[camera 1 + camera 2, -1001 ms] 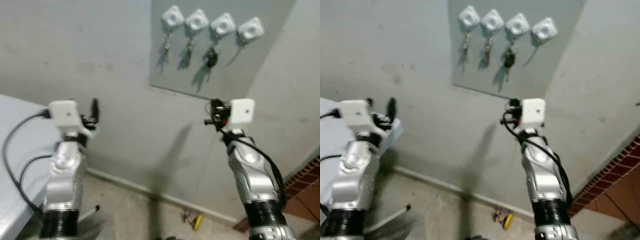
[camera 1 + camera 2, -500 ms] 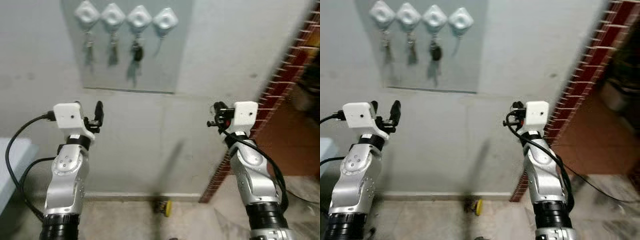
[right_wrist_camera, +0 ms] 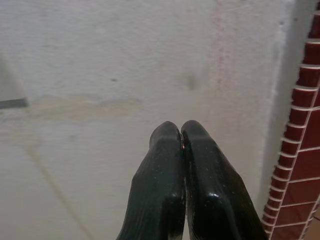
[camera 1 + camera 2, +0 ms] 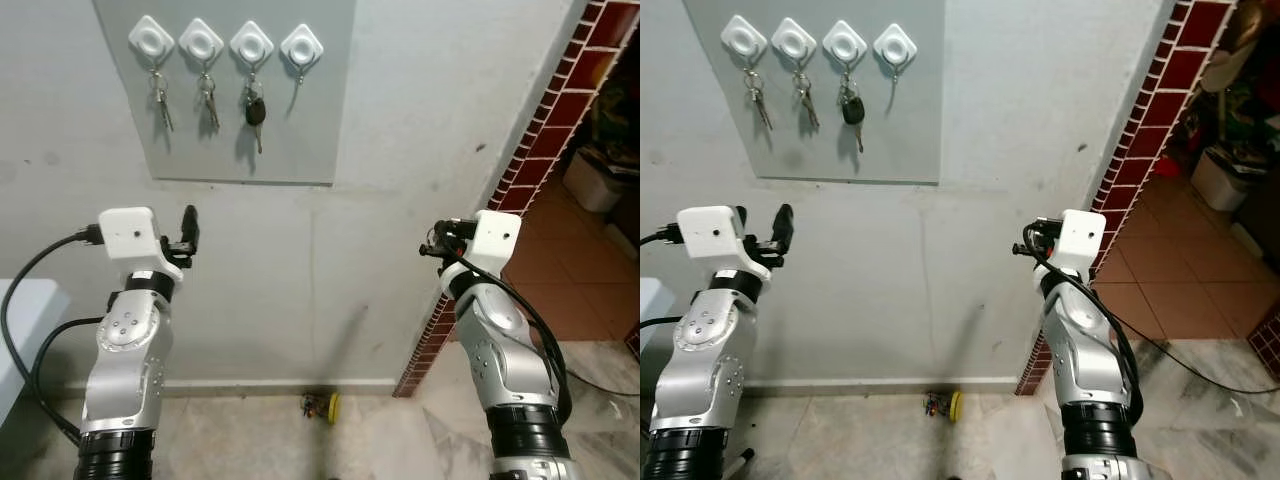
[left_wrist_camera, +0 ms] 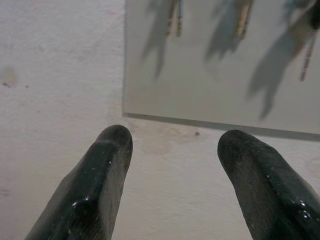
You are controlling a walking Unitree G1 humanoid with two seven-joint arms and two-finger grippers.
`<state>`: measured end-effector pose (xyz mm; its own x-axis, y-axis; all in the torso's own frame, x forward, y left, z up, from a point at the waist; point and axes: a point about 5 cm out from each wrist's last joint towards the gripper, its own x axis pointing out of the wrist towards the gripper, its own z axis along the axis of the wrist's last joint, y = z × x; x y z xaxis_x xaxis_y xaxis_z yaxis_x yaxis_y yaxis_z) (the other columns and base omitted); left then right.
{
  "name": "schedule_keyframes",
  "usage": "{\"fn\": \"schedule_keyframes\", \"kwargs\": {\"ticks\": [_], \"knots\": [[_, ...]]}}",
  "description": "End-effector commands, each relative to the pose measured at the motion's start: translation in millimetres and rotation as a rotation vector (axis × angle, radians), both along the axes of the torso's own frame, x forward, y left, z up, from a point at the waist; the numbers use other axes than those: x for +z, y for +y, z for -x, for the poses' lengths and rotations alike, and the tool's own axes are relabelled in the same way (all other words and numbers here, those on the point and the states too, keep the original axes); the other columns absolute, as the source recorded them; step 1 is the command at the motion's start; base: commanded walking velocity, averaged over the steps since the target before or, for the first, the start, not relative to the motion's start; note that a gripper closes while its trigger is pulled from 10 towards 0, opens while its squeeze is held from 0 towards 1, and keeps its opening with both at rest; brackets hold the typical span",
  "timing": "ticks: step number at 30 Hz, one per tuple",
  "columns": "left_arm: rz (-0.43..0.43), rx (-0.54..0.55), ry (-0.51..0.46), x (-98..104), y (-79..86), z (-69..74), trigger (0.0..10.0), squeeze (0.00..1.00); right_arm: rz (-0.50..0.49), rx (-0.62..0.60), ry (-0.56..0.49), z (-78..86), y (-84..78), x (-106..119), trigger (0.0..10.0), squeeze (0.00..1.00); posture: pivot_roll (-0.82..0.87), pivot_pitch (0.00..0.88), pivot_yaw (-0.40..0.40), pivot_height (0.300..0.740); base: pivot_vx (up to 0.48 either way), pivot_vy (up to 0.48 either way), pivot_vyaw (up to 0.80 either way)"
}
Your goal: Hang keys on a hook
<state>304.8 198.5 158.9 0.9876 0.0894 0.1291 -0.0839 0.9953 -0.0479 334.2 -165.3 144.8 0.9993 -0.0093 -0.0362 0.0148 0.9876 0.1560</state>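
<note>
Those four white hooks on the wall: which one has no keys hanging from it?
The rightmost hook, nearest the brick edge, holds no keys. The other three each carry keys, the third a black-headed key.

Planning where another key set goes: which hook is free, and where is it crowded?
Free: the rightmost hook, last in the row, bordered by bare grey board to its right and below. Crowded: the three hooks to its left, holding two key bunches and a black-headed key. Bare wall runs from the board to the brick edge.
</note>
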Motion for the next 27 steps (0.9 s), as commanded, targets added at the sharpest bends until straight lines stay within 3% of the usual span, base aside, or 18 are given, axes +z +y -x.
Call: {"fn": "schedule_keyframes", "kwargs": {"ticks": [1,11,18,27], "knots": [[-0.008,0.0,-0.005,2.7,-2.5,-0.4,10.0,0.0,-0.016,-0.007,0.007,-1.2,-1.7,4.3,10.0,0.0,-0.15,0.037,-0.035,0.74,0.0,0.0,0.0],[0.045,-0.012,0.043,-4.1,-0.9,-2.6,10.0,0.0,-0.016,0.069,-0.02,1.5,3.1,8.7,10.0,0.0,-0.15,0.032,-0.039,0.74,0.0,0.088,0.0],[0.022,0.003,0.063,-7.0,0.3,-1.9,10.0,0.0,-0.024,0.074,-0.006,3.6,4.0,7.5,10.0,0.0,-0.15,0.037,-0.038,0.74,-0.108,0.298,0.0],[0.02,0.01,0.056,-6.6,-0.6,0.8,10.0,0.0,-0.018,0.078,0.003,7.5,2.4,5.4,10.0,0.0,-0.16,0.053,-0.04,0.74,0.0,0.0,0.0]]}}
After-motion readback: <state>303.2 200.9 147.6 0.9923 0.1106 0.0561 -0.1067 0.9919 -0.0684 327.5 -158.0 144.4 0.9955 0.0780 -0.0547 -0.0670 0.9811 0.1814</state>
